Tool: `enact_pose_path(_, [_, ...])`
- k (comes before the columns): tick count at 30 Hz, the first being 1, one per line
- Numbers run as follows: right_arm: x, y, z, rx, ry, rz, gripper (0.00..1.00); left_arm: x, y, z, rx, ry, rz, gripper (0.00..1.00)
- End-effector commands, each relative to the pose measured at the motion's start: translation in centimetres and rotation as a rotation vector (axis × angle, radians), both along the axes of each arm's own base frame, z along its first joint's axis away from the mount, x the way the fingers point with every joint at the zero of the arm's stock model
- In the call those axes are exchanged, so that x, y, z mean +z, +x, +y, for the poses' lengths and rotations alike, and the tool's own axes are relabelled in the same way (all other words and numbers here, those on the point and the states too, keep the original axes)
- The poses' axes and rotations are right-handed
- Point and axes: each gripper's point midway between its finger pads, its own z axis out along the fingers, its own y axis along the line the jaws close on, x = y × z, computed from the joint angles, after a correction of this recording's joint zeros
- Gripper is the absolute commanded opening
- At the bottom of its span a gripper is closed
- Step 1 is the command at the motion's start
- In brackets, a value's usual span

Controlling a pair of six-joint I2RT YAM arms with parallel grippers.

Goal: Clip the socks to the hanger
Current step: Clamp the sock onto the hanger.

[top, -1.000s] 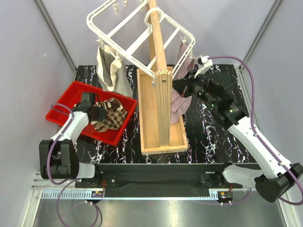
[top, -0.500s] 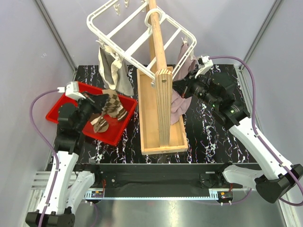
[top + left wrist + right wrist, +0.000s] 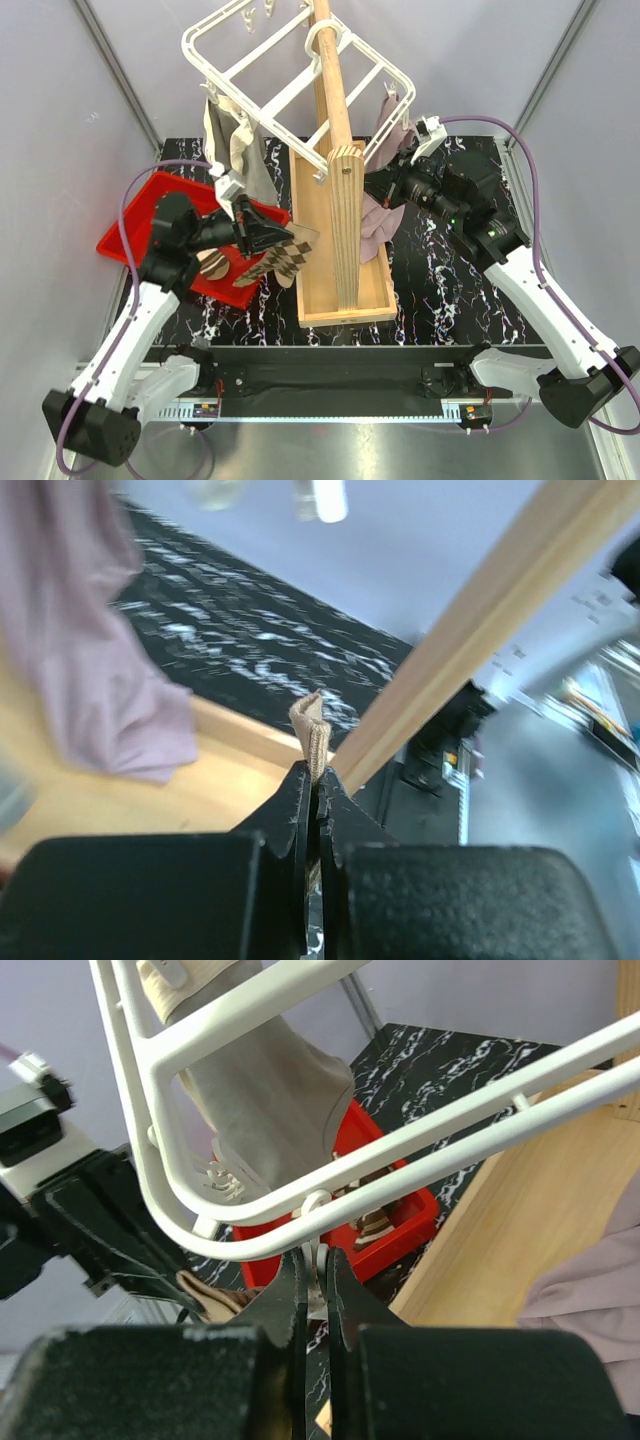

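L gripper [image 3: 262, 238] is clamped tight on the cuff of a checkered sock [image 3: 283, 258], held just left of the wooden pole stand [image 3: 345, 215]. R gripper [image 3: 316, 1265], right of the stand, is pinched on a clip peg [image 3: 316, 1203] under the hanger [image 3: 250, 1010], which hooks over the stand's top. A red bin [image 3: 130, 225] w/ more socks sits left of the stand. Two pale socks [image 3: 235, 150] are already pegged left of the stand and a mauve one [image 3: 380, 215] right of it.

Step, as I read it: carrying the sock from bin to peg. Next move probably needs the cuff raised to the peg, the peg squeezed open, the cuff fed in, then both let go.

L arm reaches fwd, elbow bent, wrist toward the stand. R arm stretches up and inward to the hanger's edge.
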Motion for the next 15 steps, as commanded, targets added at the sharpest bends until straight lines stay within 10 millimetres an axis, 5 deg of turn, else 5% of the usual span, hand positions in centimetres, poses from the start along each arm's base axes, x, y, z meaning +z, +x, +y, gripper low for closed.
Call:
enact_pose_path(1, [-0.7,-2.2,1.2,0.126,0.008,0.035,0.0,2.7,-1.0,-2.1,-0.202,-0.039,-0.168,0.0])
enact_pose_path(4, [-0.3,-2.5,1.4,0.149,0.022,0.022,0.0,3.1,1.0,-3.7,-0.208,-0.057,-0.165,0.0])
enact_pose_path(15, [-0.3,-2.6,1.3,0.146,0.032,0.015,0.0,5.3,2.5,-8.0,-0.261,-0.126,-0.19,0.0])
